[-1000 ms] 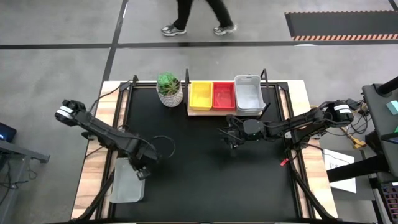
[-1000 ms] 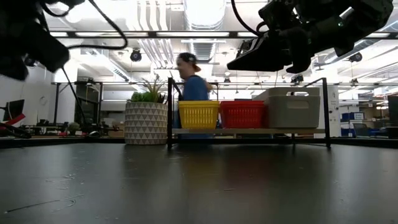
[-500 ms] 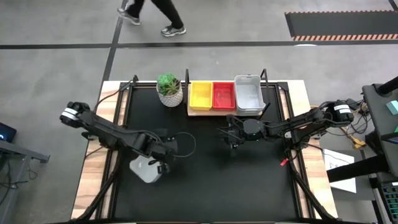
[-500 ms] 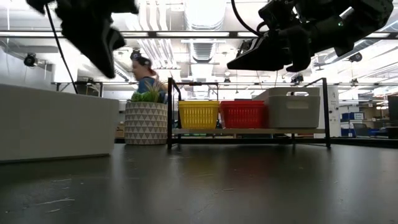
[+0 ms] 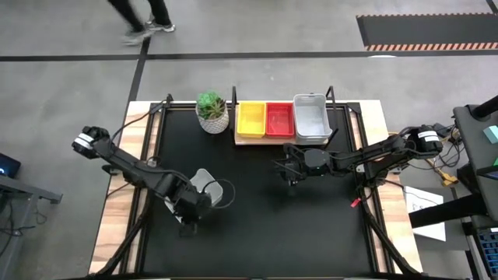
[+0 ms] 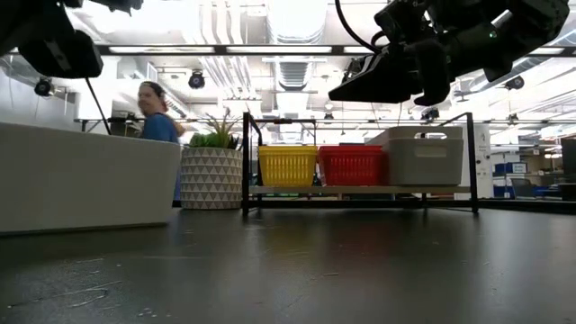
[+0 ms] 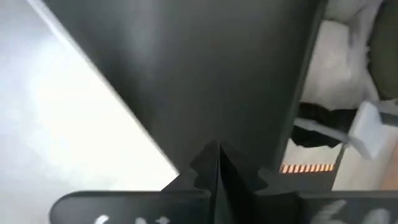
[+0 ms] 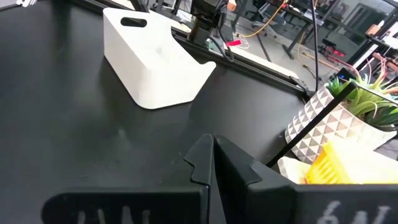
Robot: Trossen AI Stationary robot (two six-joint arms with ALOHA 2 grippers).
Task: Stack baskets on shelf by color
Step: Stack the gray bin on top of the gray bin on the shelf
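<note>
A grey-white basket stands upright on the black table at the left. My left gripper hangs shut just over and beside it, pointing steeply down. On the wooden shelf at the far edge sit a yellow basket, a red basket and a grey-white basket in a row. My right gripper hovers shut in front of the shelf, with nothing between its fingers. My left gripper's shut fingers stand right next to the basket's wall, and nothing is between them. I cannot tell whether they touch that wall.
A white patterned plant pot stands left of the shelf. Black posts frame the shelf. Wooden strips run along the table's left and right sides. A person walks in the room beyond the table.
My left gripper has swung from the table's left edge toward the right and far side, risen and rolled. The grey-white basket has moved with it farther onto the black top.
</note>
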